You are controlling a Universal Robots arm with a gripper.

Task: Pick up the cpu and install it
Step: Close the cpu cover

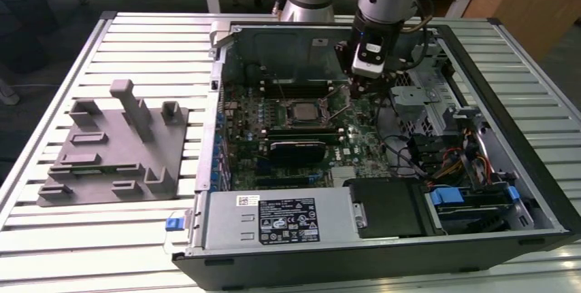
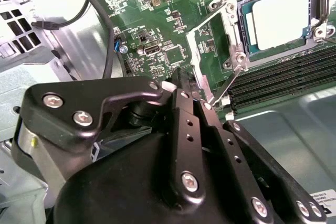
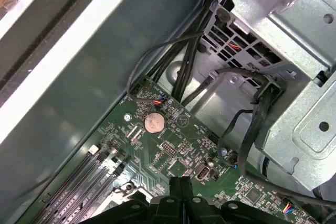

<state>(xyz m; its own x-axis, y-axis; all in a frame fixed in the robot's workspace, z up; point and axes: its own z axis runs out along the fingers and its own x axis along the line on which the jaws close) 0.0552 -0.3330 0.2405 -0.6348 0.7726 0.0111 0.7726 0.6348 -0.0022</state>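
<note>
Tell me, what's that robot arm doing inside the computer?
A robot arm is reaching into an open computer case on a table. The cpu already lies in its socket on the green motherboard. The gripper hangs just beside that socket with its fingers pressed together, and it holds nothing that can be seen.

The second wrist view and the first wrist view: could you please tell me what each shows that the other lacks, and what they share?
The second wrist view shows the cpu lying in its socket, inside the open metal frame, apart from the gripper. The first wrist view shows a round coin battery on the board. In both wrist views you see the green motherboard, the memory slots, black cables and the gripper, shut on nothing.
</note>
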